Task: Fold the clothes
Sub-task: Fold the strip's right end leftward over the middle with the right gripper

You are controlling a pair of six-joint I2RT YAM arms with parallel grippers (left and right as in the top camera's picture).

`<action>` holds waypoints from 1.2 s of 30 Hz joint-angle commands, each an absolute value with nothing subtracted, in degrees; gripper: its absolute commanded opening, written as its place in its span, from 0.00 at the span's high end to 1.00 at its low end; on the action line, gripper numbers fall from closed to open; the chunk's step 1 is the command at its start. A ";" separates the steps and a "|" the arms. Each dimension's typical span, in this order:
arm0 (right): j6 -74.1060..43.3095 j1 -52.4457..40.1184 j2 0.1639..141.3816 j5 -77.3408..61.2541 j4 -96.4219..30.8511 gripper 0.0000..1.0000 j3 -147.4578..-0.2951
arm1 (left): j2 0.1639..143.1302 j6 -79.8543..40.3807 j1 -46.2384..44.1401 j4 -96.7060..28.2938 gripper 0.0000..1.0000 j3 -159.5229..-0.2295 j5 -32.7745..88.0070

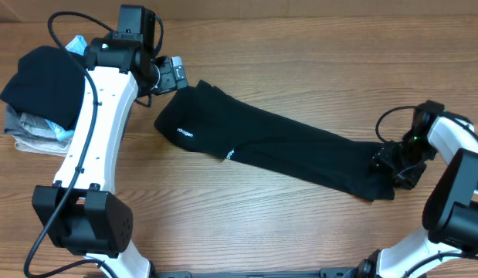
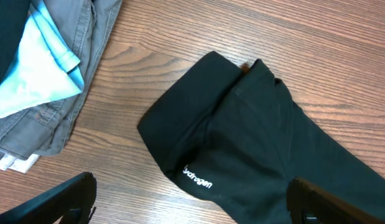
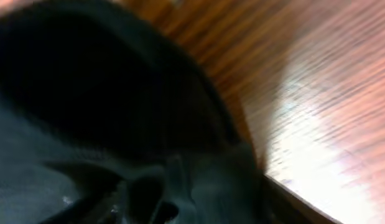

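Note:
The black T-shirt lies folded into a long strip slanting across the table, with small white lettering near its left end. My left gripper is open and empty, hovering just past that left end. In the left wrist view the shirt's end lies between my wide-spread fingers. My right gripper is at the strip's right end and closing on the fabric. The right wrist view is blurred, and the shirt fills it up against the jaws.
A pile of folded garments sits at the far left: a dark one on top, with grey and light-blue pieces under it. In the left wrist view, the grey and light-blue garments lie left of the shirt. Cables hang near the left arm.

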State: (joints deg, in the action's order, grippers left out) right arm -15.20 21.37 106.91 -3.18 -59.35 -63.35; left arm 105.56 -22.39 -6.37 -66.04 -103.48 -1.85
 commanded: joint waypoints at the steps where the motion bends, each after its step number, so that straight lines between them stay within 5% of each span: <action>1: -15.27 21.30 106.72 -3.53 -55.57 0.72 -59.11 | 106.74 -23.18 -6.35 -66.19 0.00 -103.24 -2.55; 2: -15.27 21.30 106.72 -3.53 -54.39 0.94 -58.28 | 106.76 -23.18 -6.35 -66.22 0.00 -103.24 -2.55; 3: -15.29 21.30 106.72 -3.53 -53.56 0.96 -57.78 | 106.76 -23.18 -6.35 -66.22 0.00 -103.24 -2.55; 21: -14.61 38.54 106.72 -3.55 -73.97 0.96 -83.07 | 106.76 -21.21 -6.42 -68.95 0.00 -103.24 -4.45; 36: -11.94 23.92 102.52 -16.12 -90.30 0.96 -92.33 | 106.76 -21.21 -6.39 -68.97 0.00 -103.24 -4.47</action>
State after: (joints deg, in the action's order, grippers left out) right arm -13.85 29.08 105.95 -10.94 -89.27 -90.72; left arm 106.04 -22.13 -6.37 -69.01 -103.48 -3.73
